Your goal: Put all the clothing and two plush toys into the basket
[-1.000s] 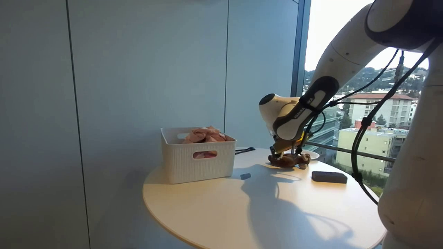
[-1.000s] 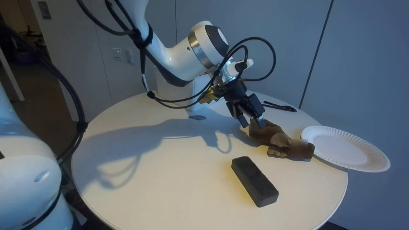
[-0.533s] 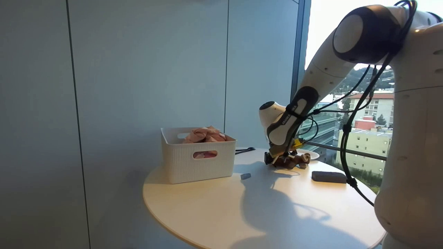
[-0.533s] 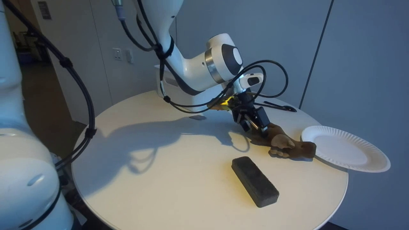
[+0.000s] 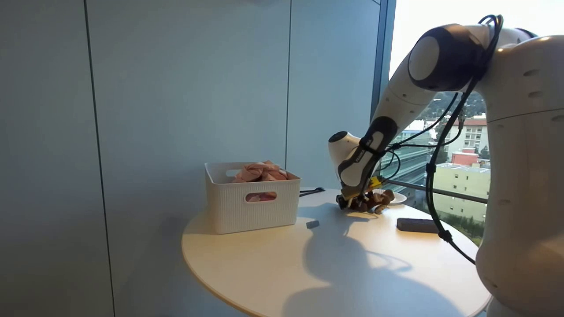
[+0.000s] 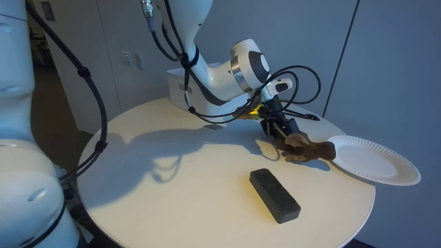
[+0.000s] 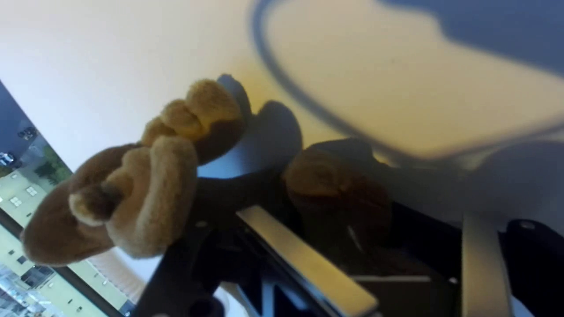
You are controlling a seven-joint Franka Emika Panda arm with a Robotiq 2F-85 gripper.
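The hand (image 6: 283, 133) grasps one end of the brown toy (image 6: 306, 152) at the far right of the worktop (image 6: 186, 193). In an exterior view the toy's loose end overlaps the plate (image 6: 372, 162), touching unclear; the plate overhangs the right edge. The block (image 6: 275, 196) lies on the toy's near side. A long stretch of worktop, with a grey scrap (image 5: 313, 224), runs left to the basket (image 5: 255, 215), pink cloth (image 5: 262, 171) heaped above its rim.
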